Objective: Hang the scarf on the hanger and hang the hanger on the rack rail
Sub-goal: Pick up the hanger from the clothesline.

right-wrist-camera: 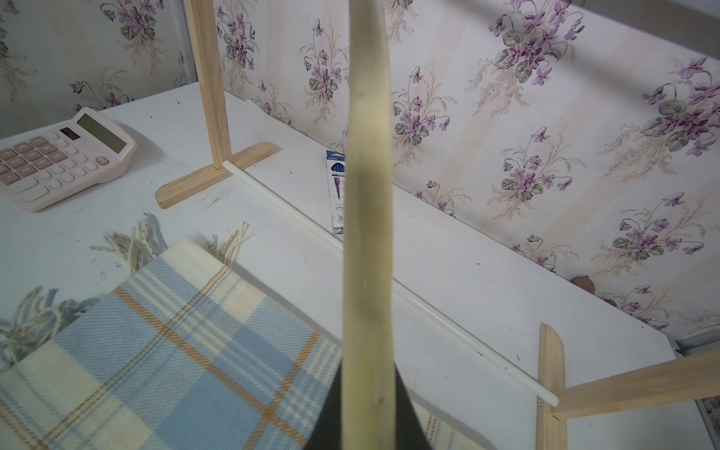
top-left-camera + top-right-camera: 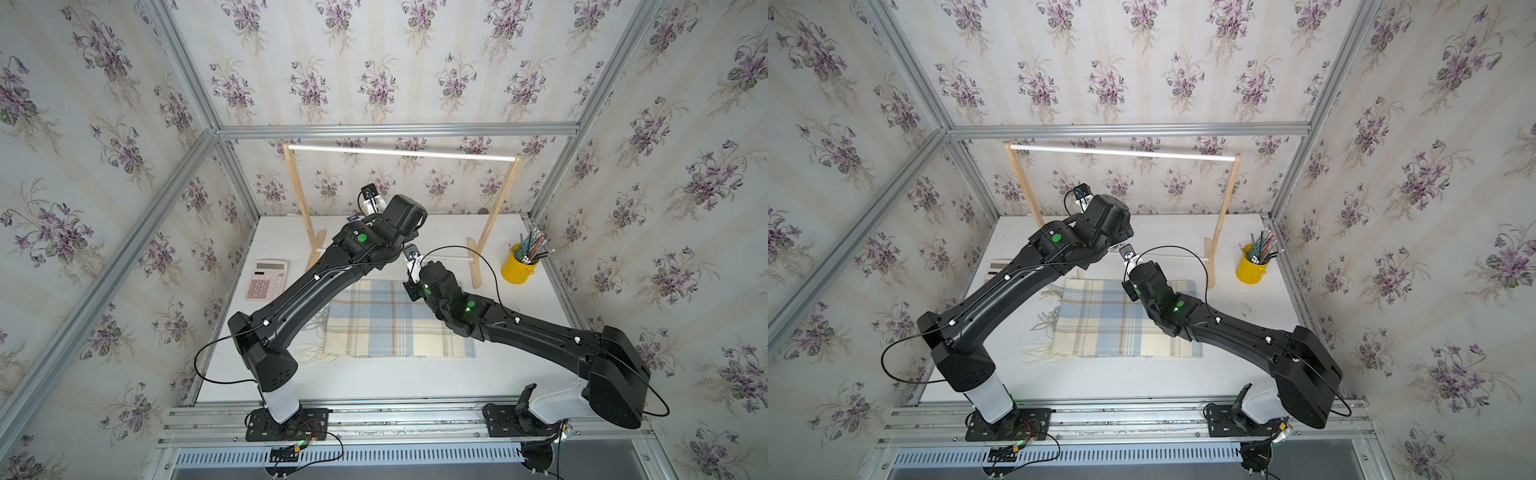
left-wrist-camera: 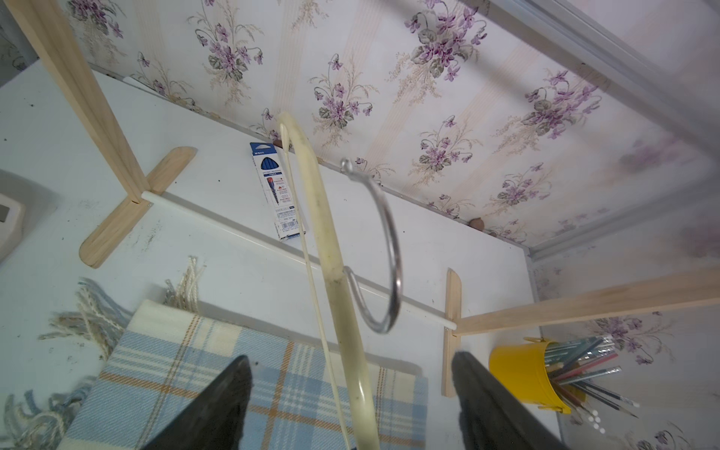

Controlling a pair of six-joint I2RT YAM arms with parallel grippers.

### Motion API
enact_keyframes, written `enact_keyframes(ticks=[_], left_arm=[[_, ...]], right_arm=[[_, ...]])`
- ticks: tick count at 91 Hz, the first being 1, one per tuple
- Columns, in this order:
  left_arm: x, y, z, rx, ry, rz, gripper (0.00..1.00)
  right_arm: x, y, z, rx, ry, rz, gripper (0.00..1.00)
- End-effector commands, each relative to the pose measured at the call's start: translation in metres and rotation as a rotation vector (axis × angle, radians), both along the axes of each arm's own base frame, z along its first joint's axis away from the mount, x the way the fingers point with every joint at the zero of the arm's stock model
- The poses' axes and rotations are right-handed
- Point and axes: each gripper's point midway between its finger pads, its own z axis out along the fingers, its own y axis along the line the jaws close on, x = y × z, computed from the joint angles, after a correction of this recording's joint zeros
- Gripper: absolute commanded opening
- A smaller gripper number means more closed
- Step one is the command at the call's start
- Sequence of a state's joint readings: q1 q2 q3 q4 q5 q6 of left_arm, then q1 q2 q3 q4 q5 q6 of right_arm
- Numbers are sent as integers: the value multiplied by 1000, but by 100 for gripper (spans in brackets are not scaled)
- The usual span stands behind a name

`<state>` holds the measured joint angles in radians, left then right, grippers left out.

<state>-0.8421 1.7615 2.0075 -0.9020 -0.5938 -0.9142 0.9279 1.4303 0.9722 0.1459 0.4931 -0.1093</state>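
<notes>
The hanger [image 1: 368, 195] is clenched in the right fingers [image 1: 329, 422] (left fingers [image 3: 218, 405] spread wide either side of it); the scarf [image 2: 390, 320] is laid flat on the desk [image 2: 374, 378].

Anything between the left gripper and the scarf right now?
Yes. The hanger, clamped in the shut right gripper, passes between the jaws of the open left gripper, over the scarf lying flat on the table. Nothing else visible blocks the way down.
</notes>
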Motion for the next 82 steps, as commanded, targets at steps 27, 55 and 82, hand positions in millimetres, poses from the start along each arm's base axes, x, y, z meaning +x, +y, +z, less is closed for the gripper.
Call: enact_keyframes(ticks=[27,55,82], left_arm=[[25,-9,-21,-59,26,102,80],[37,2,-36,-48,44,174,79],[42,-1,-34,-54,36,148,78]], right_arm=[[-4,17,10,33,-23,39,0],[-8,17,11,27,-33,29,0],[2,-17,26,110,-112,-213,0]])
